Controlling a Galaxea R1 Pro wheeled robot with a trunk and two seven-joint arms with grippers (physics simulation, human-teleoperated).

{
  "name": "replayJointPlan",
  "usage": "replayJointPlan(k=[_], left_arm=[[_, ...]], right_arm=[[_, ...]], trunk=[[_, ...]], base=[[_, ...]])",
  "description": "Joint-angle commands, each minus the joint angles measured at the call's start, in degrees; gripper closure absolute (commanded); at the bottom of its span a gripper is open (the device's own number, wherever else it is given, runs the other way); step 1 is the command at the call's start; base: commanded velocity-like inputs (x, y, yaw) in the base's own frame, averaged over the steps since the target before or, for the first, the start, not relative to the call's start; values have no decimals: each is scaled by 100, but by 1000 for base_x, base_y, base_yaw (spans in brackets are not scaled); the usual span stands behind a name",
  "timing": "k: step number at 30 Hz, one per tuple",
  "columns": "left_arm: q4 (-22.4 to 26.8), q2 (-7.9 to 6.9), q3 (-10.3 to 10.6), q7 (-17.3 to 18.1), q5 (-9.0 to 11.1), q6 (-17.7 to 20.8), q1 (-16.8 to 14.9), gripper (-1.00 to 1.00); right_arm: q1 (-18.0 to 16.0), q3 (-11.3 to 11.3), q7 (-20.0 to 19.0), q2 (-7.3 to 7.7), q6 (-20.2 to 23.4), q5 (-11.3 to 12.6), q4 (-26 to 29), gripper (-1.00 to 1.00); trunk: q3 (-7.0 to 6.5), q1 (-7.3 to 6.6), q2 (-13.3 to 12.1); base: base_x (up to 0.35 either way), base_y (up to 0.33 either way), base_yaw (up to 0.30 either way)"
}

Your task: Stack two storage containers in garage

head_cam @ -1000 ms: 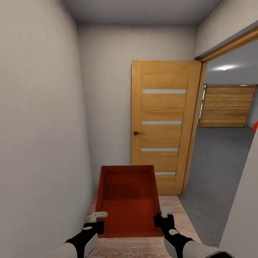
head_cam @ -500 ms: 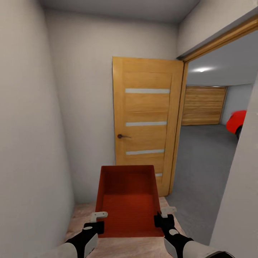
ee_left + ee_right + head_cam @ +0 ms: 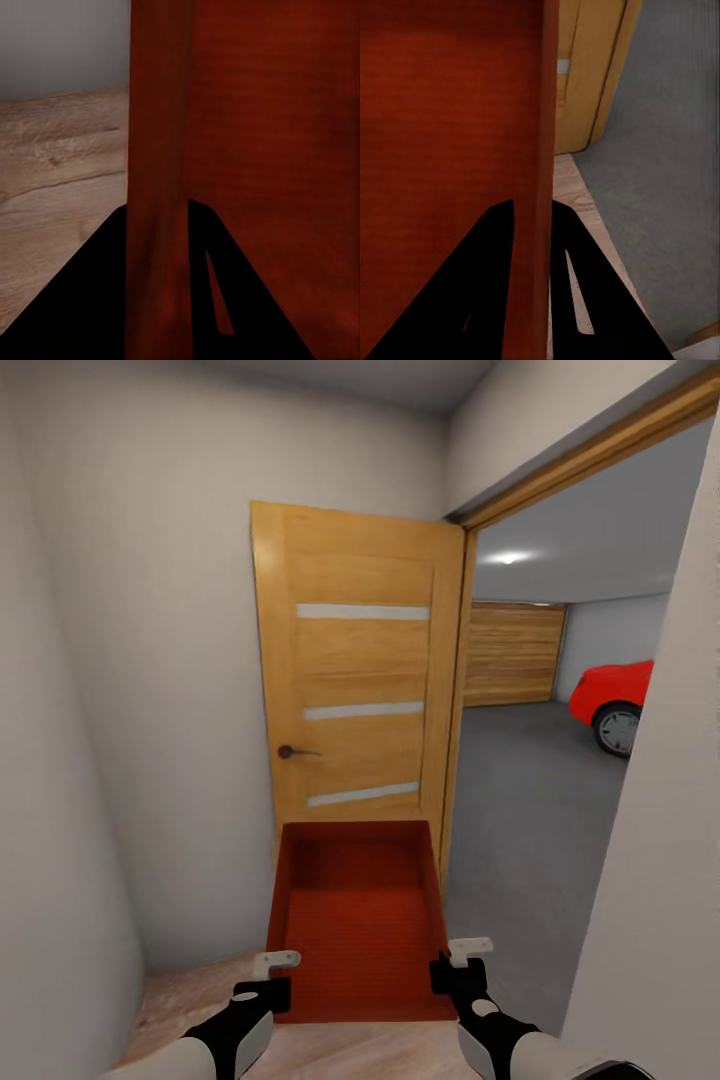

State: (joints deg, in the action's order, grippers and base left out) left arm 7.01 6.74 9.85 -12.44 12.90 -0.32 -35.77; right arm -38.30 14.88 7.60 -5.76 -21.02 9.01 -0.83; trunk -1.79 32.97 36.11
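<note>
bin carried at the garage doorway

at the bottom of the head view the left claw point(image 3: 268, 972) and the right claw point(image 3: 456, 960) each clamp a side wall of one orange-red storage container point(image 3: 358, 920), held level between them in the lower middle of the frame. in the left wrist view the left claw point(image 3: 159, 259) has its dark fingers on either side of the bin's wall point(image 3: 247, 135); in the right wrist view the right claw point(image 3: 531, 255) straddles the opposite wall point(image 3: 442, 112) in the same way.

under the bin, along the bottom edge, lie light wood planks point(image 3: 330, 1050). a plain white wall point(image 3: 60, 760) fills the left side, and a white wall edge point(image 3: 660, 880) runs up the lower right.

just past the bin's far end stands an open wooden door point(image 3: 355, 680) with four pale strips and a dark handle, at centre frame, close to the container's path. to its right the wood-trimmed doorway opens onto the dark grey concrete floor point(image 3: 520, 810) of the garage. farther in, at middle right, sits part of a red car point(image 3: 612, 700), and beyond it a wood-panelled door point(image 3: 515, 655) under a ceiling light.
</note>
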Motion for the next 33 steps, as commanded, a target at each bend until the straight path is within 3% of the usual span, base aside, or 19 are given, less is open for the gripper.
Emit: replayJointPlan(k=[1, 13, 33], left_arm=[[36, -41, -11, 244, -6, 8, 0, 100], [33, -34, -18, 227, 2, 7, 0, 100], [37, -34, -18, 225, 2, 6, 0, 100]], right_arm=[[-2, -223, -13, -4, 10, -57, -14, 100], [-2, -223, -13, 1, 10, -57, -14, 100], [-2, -223, -13, 2, 10, -57, -14, 100]], trunk=[[1, 5, 3], [1, 5, 3], [1, 5, 3]], base=[[308, 101, -284], [179, 252, -284], [3, 9, -284]])
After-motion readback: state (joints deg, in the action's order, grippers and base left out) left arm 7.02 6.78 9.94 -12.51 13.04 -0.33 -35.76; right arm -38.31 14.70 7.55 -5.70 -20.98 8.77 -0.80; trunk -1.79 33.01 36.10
